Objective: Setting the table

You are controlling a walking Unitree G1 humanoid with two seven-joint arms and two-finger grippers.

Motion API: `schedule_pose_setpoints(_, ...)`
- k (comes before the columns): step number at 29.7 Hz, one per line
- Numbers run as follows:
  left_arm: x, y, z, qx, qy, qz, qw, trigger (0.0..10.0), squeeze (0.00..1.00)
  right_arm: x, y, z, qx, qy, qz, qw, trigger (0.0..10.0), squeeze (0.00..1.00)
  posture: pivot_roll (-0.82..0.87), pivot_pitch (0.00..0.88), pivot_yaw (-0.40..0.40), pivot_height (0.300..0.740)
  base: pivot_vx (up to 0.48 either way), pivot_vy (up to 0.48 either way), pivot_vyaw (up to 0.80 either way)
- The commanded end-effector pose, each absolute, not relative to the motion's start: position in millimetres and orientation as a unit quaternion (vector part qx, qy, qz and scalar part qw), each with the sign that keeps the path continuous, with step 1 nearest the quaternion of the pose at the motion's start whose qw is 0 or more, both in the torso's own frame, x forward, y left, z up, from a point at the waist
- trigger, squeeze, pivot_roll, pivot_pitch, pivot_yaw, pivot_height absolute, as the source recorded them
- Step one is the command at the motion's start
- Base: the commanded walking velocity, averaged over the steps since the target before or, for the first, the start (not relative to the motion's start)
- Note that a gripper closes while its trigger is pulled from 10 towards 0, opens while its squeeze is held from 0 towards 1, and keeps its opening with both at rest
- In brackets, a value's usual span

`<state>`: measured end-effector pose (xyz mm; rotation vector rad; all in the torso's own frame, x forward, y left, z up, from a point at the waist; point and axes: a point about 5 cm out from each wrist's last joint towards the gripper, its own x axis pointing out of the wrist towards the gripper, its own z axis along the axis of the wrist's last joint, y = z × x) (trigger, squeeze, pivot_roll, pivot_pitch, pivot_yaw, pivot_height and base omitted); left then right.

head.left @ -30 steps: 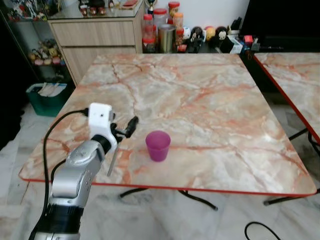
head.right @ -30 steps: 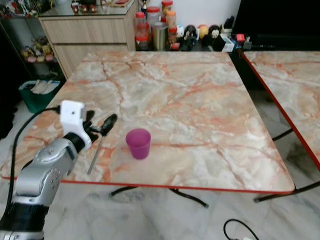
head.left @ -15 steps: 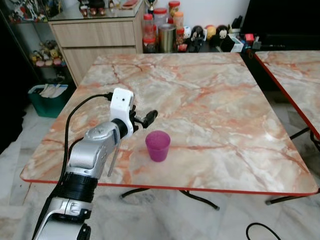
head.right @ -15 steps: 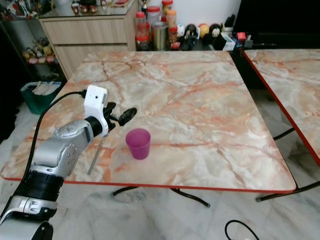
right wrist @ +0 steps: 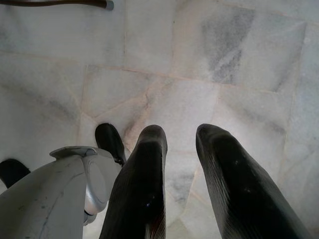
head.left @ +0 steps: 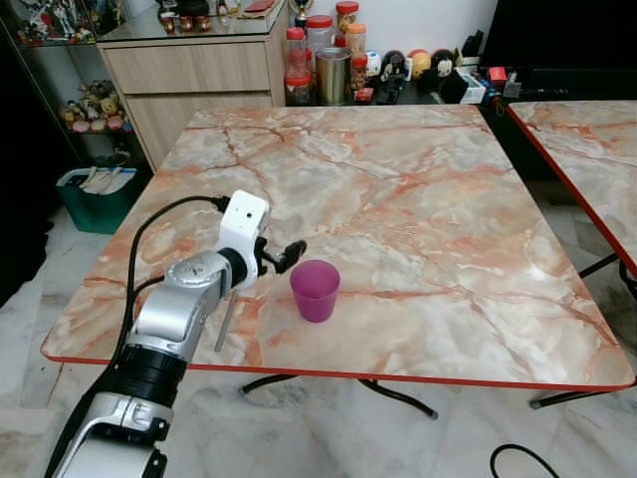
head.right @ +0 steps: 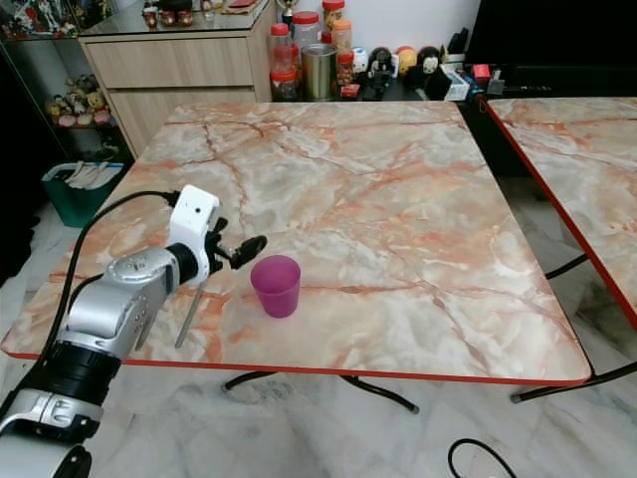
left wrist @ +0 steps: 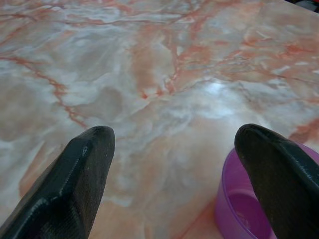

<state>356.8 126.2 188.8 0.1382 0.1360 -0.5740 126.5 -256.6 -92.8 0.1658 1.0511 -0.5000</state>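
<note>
Your left gripper [head.left: 282,261] hangs spread and empty; the purple cup [head.left: 316,290] stands upright just beyond its fingers, off toward one fingertip, nearer this arm.

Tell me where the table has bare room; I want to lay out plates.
Most of the marble table is bare: the whole far half up to the cabinet and jars, and the right side to the red edge. It is crowded only near the front left, where the purple cup, left gripper and a utensil sit.
</note>
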Motion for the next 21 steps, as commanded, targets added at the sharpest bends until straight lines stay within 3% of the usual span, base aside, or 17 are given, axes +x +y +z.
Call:
schedule_pose_setpoints(1, 354.2, 127.6, 189.4, 0.078, 0.061, -0.294, 0.951, 10.0, 1.00, 122.4, -256.6, -94.2, 0.082, 0.500, -0.241, 0.828, 10.0, 0.00, 0.07, 0.098, 0.030, 0.740, 0.000, 0.000, 0.00)
schedule_pose_setpoints(2, 353.8, 127.1, 189.4, 0.078, 0.062, -0.298, 0.950, 10.0, 0.82, 122.4, -256.6, -94.2, 0.082, 0.500, -0.241, 0.828, 10.0, 0.00, 0.07, 0.098, 0.030, 0.740, 0.000, 0.000, 0.00)
schedule_pose_setpoints(3, 352.3, 125.4, 190.3, 0.077, 0.061, -0.310, 0.946, 10.0, 0.00, 122.5, -256.7, -94.2, 0.082, 0.500, -0.241, 0.828, 10.0, 0.00, 0.07, 0.098, 0.030, 0.740, 0.000, 0.000, 0.00)
schedule_pose_setpoints(13, 346.5, 115.5, 194.0, 0.055, 0.055, -0.352, 0.933, 10.0, 0.00, 122.9, -257.1, -93.9, 0.081, 0.499, -0.240, 0.829, 10.0, 0.00, 0.07, 0.099, 0.027, 0.740, 0.000, 0.000, 0.00)
schedule_pose_setpoints(14, 346.5, 115.1, 193.9, 0.054, 0.055, -0.352, 0.933, 7.3, 0.00, 122.9, -257.1, -93.9, 0.081, 0.499, -0.240, 0.829, 10.0, 0.00, 0.07, 0.100, 0.027, 0.740, 0.000, 0.000, 0.00)
schedule_pose_setpoints(15, 346.5, 115.0, 193.7, 0.052, 0.054, -0.349, 0.934, 2.2, 0.00, 122.9, -257.1, -93.9, 0.081, 0.499, -0.240, 0.829, 10.0, 0.00, 0.07, 0.098, 0.027, 0.740, 0.000, 0.000, 0.00)
schedule_pose_setpoints(16, 346.5, 115.0, 193.7, 0.052, 0.054, -0.349, 0.934, 2.2, 0.00, 122.9, -257.1, -93.9, 0.081, 0.499, -0.240, 0.829, 10.0, 0.00, 0.07, 0.098, 0.027, 0.740, 0.000, 0.000, 0.00)
schedule_pose_setpoints(17, 346.5, 114.8, 192.7, 0.054, 0.057, -0.347, 0.935, 0.0, 0.00, 123.1, -257.1, -93.9, 0.081, 0.499, -0.240, 0.829, 10.0, 0.00, 0.07, 0.099, 0.027, 0.740, 0.000, 0.000, 0.00)
schedule_pose_setpoints(21, 346.4, 114.9, 190.6, 0.058, 0.060, -0.346, 0.934, 0.0, 0.00, 123.2, -257.0, -93.8, 0.080, 0.499, -0.240, 0.829, 10.0, 0.00, 0.07, 0.100, 0.026, 0.740, 0.000, 0.000, 0.00)
